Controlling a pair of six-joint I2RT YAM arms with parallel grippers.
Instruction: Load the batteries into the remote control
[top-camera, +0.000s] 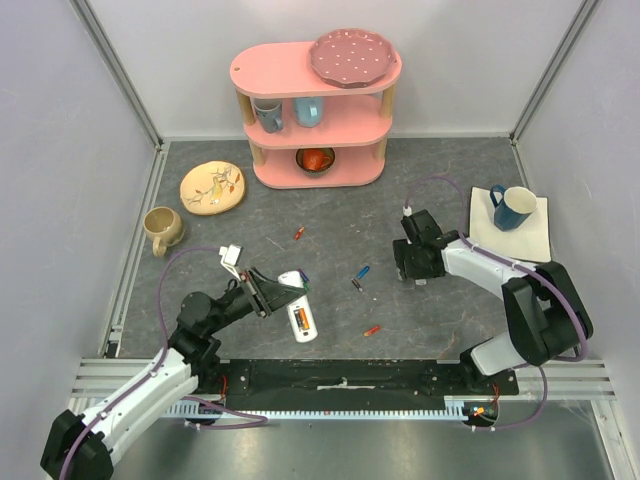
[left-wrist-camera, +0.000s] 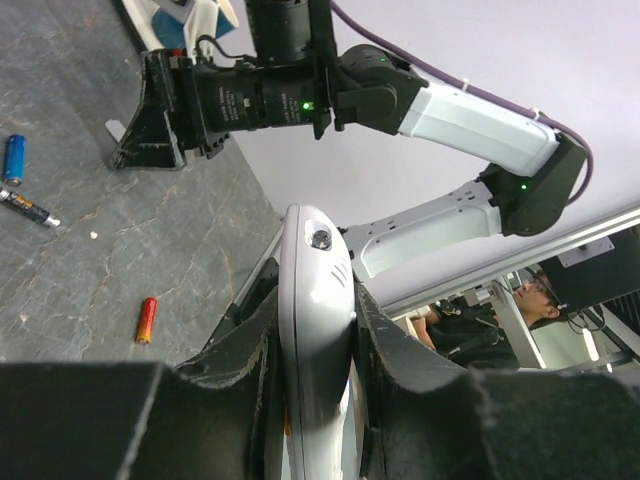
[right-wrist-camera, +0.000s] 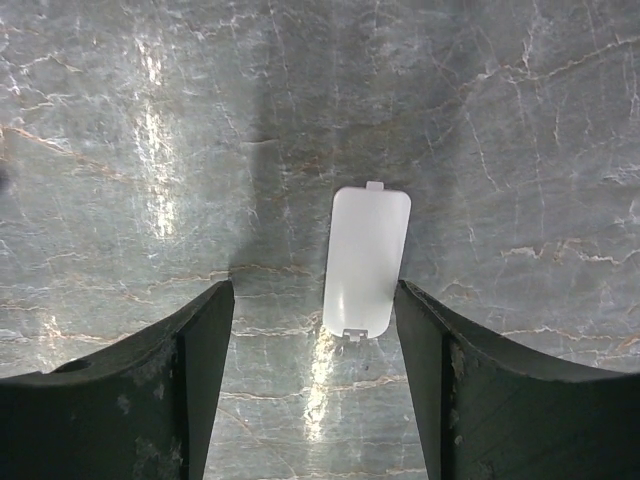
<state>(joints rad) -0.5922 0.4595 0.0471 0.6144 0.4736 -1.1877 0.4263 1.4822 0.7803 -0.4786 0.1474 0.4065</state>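
The left gripper (top-camera: 270, 296) clamps the white remote control (top-camera: 301, 318) by its front and back faces close to the near edge of the table (top-camera: 450, 180), left of centre. Loose batteries (top-camera: 362, 271) lie scattered mid-table. The right gripper (right-wrist-camera: 312, 300) hangs with fingers spread above a white cover (right-wrist-camera: 366, 262) — nothing held.

No text, label, brand or number can be read on anything here.
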